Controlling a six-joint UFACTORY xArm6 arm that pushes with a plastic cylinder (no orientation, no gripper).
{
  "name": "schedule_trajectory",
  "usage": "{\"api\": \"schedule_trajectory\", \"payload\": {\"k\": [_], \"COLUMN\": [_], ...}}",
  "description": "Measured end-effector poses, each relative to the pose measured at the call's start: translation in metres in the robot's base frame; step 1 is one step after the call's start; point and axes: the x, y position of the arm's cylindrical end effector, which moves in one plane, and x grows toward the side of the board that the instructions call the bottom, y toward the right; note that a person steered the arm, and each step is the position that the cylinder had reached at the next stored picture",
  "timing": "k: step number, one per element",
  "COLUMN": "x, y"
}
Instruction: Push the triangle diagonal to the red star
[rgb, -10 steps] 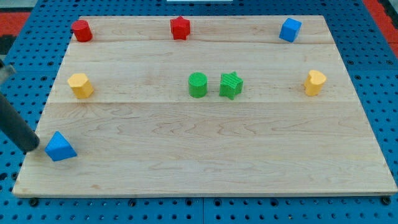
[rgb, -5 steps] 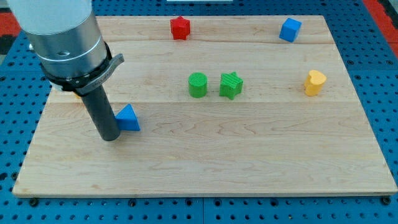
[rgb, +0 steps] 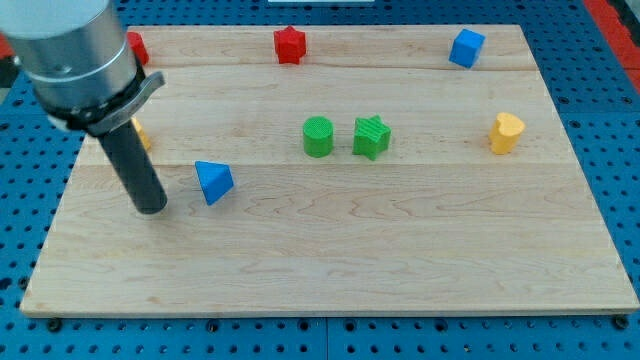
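The blue triangle (rgb: 213, 181) lies on the wooden board (rgb: 330, 250), left of centre. The red star (rgb: 289, 44) sits near the view's top edge, up and to the right of the triangle. My tip (rgb: 151, 209) rests on the board to the left of the triangle and slightly lower, with a clear gap between them. The rod rises up and left to the grey arm body.
A green cylinder (rgb: 318, 136) and a green star (rgb: 371, 136) stand side by side mid-board. A blue cube (rgb: 466, 47) is at the top right, a yellow block (rgb: 506, 132) at the right. A red block (rgb: 136, 46) and a yellow block (rgb: 142, 134) are partly hidden behind the arm.
The blue triangle was pushed from the bottom left corner up and right toward the middle. My tip has now drawn back left, away from the triangle, which has also turned.
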Motion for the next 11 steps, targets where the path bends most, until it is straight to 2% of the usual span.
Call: {"api": "schedule_trajectory", "payload": {"k": [1, 2, 3, 4, 5, 6, 7, 8, 10, 11], "x": [-0.005, -0.039, -0.051, -0.018, -0.012, -0.051, -0.060, -0.040, -0.081, -0.057], "y": [0.028, 0.043, 0.042, 0.035, 0.065, 0.091, 0.090, 0.072, 0.060, 0.038]}}
